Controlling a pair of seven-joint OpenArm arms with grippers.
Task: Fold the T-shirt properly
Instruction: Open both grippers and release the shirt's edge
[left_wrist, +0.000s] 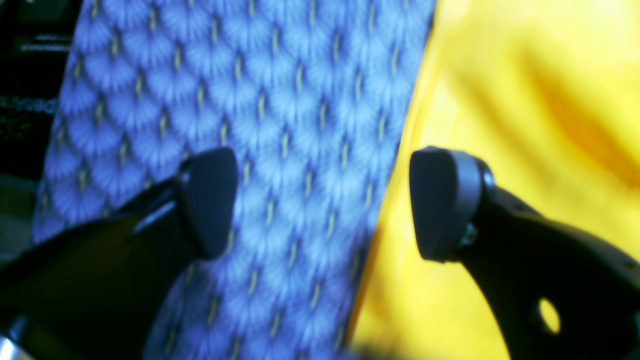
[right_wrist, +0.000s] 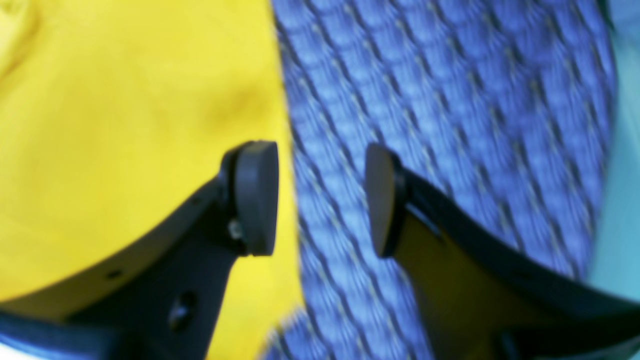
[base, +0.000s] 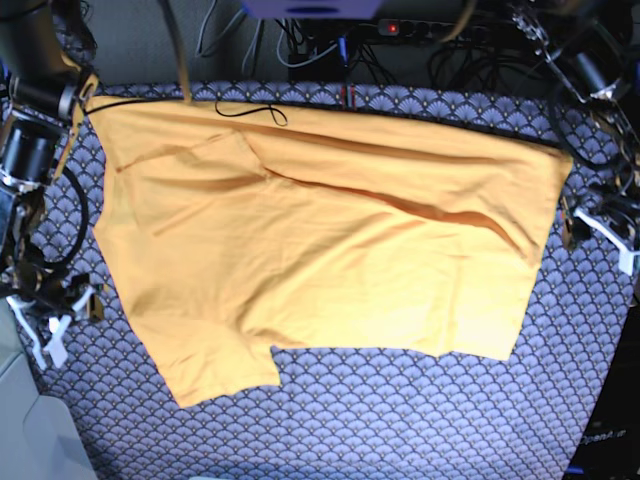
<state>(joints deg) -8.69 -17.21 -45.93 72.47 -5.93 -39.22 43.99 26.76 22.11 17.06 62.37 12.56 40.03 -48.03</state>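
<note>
T-shirt (base: 330, 250) lies spread on patterned desk cloth (base: 400, 420), not folded yet. Left gripper (left_wrist: 322, 202) wide open, right gripper (right_wrist: 320, 200) approx. half open; both fingers hold nothing.

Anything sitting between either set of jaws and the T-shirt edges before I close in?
Nothing visible does. The left gripper and right gripper each hover, jaws open, over an edge of the T-shirt where it meets the scallop-patterned cloth. A thin black cable crosses only the far edge.

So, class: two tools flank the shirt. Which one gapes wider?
The left tool, at the base view's right: its pads stand farther apart than the right tool's, both over the T-shirt edge.
</note>
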